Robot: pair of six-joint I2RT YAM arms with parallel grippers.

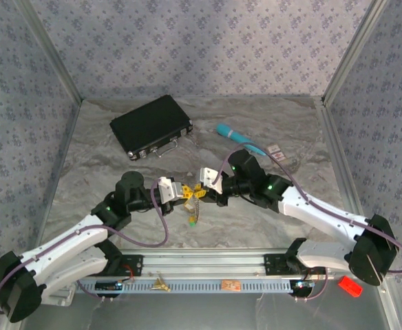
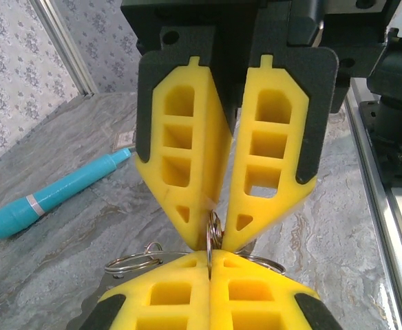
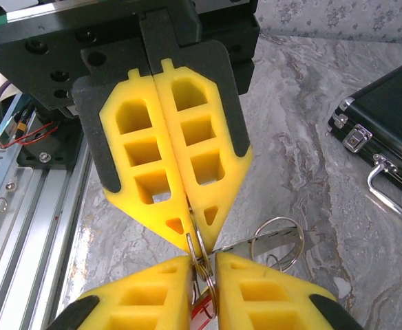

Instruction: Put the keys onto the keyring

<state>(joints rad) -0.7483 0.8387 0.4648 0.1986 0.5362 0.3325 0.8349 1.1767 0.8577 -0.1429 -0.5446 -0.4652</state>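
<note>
the keyring (image 3: 278, 240) is hanging in the air over the middle of the surface (image 1: 84, 158), its thin wire rings being pinched from two sides. the left pincer (image 2: 210, 256) is reaching in from 9 o'clock with its yellow fingers pressed flat together, and a wire ring is sitting caught in the seam at their tips. the right pincer (image 3: 204, 267) is reaching in from 3 o'clock, its jaws standing narrow and nipping the same cluster of rings, so the two sets of tips are almost touching. the keys (image 1: 194, 214) are dangling just below that meeting point, toward 6 o'clock, with yellow and green showing from above. a red piece (image 3: 199, 317) is showing low between the right fingers. a closed black case (image 1: 151, 126) is lying at 11 o'clock, its metal handle facing the arms. a teal pen-shaped tool (image 1: 237, 136) is lying at 1 o'clock, well apart from the rings. a red block (image 1: 350, 285) is sitting at 4 o'clock, near the right arm's base.
</note>
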